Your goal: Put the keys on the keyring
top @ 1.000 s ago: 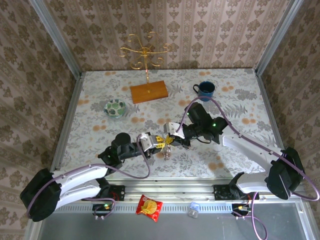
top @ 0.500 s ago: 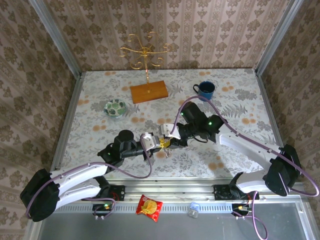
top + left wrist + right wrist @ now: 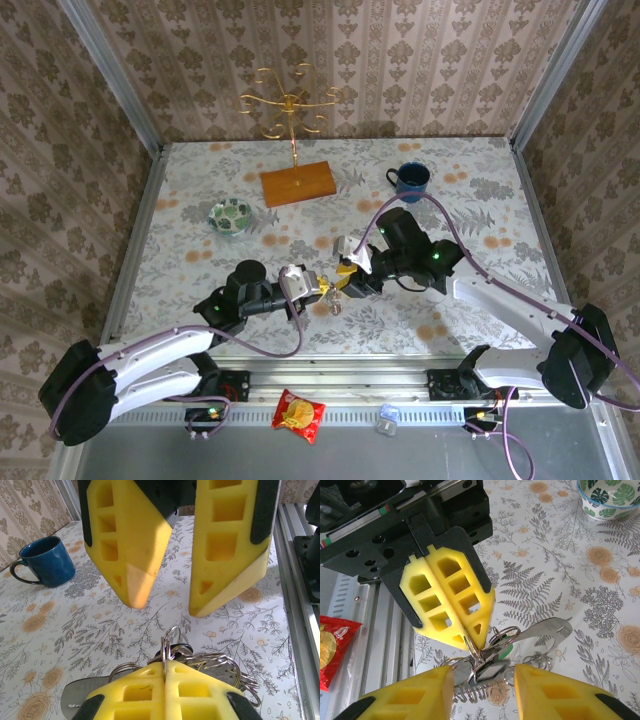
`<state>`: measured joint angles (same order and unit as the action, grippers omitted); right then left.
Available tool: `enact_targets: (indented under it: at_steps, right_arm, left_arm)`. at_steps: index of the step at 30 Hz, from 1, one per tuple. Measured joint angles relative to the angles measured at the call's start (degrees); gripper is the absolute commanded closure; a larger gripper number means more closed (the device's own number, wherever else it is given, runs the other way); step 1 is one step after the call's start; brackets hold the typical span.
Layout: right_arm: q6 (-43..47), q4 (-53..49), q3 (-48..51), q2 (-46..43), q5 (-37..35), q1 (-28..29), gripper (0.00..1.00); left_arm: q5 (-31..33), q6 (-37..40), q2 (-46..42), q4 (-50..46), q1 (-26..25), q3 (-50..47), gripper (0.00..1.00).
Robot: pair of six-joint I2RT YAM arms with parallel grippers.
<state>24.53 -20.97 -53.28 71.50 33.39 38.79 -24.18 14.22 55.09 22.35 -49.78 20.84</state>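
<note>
While left gripper (image 3: 472, 641) clamps thin wire rings (image 3: 503, 632) with fingers pressed together, keys (image 3: 487, 666) bunched just below, green head partly seen, flat grey keyring (image 3: 549, 628) band alongside, right gripper (image 3: 166, 607) spread wide facing the bunch, floral table (image 3: 560, 555) beneath, blue mug (image 3: 46, 566) well apart.

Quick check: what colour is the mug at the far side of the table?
Dark blue mug, best seen in the left wrist view.
</note>
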Motion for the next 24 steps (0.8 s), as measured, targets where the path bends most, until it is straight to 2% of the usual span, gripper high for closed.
enact_targets:
  at_steps: [5,11,16,24]
  right_arm:
    - [-0.94,-0.02,0.00,2.58,0.33,0.00,0.70]
    - [-1.33,-0.22,0.00,4.22,0.79,0.00,0.87]
    - [-1.95,-0.70,0.00,4.22,1.36,-0.02,0.98]
    - [-1.70,-1.09,0.00,4.42,1.57,-0.68,1.00]
  left_arm:
    - [0.11,0.00,0.00,0.28,0.00,-0.02,1.00]
    - [0.20,0.00,0.00,0.35,0.00,0.00,1.00]
    - [1.07,0.00,0.00,0.31,0.04,0.00,1.00]
    - [1.03,0.00,0.00,0.42,0.04,0.00,1.00]
